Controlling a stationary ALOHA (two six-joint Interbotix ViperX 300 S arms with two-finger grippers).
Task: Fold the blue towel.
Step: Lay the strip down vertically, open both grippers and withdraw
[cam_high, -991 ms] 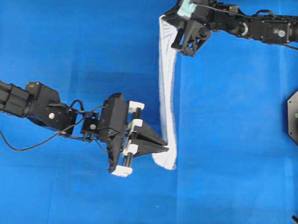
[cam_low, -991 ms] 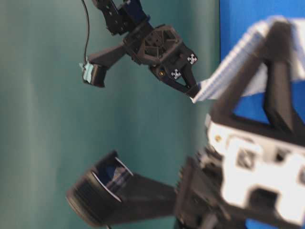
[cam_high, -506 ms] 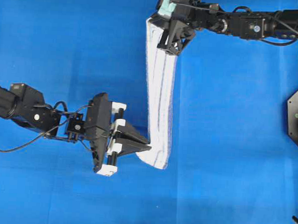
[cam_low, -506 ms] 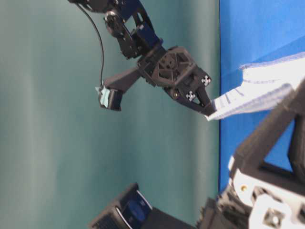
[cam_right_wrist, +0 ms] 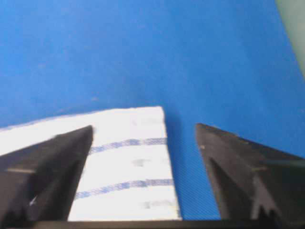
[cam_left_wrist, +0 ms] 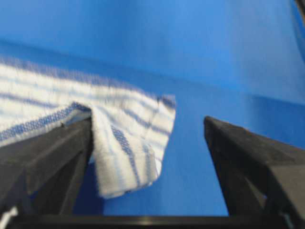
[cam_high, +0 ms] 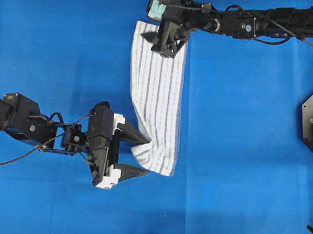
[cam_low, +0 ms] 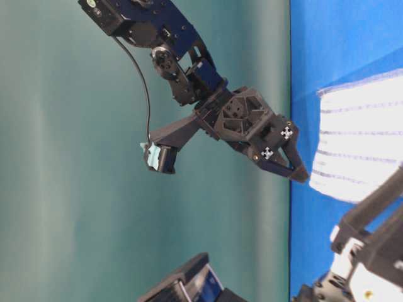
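Both my jaw sets spread wide, nothing clamped. Blue-striped white towel [cam_high: 157, 101] runs lengthwise between left gripper [cam_high: 136, 155] at near end and right gripper [cam_high: 165, 41] at far end.

a robotics lab bench: blue table covering [cam_high: 249, 153], plain teal backdrop [cam_low: 63, 189], two fixed black robot arms.

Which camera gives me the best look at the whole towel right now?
The overhead view: the full towel lies lengthwise on the table, with its lower left edge rumpled. The table-level view catches only one end, and each wrist view shows just one corner between open jaws.
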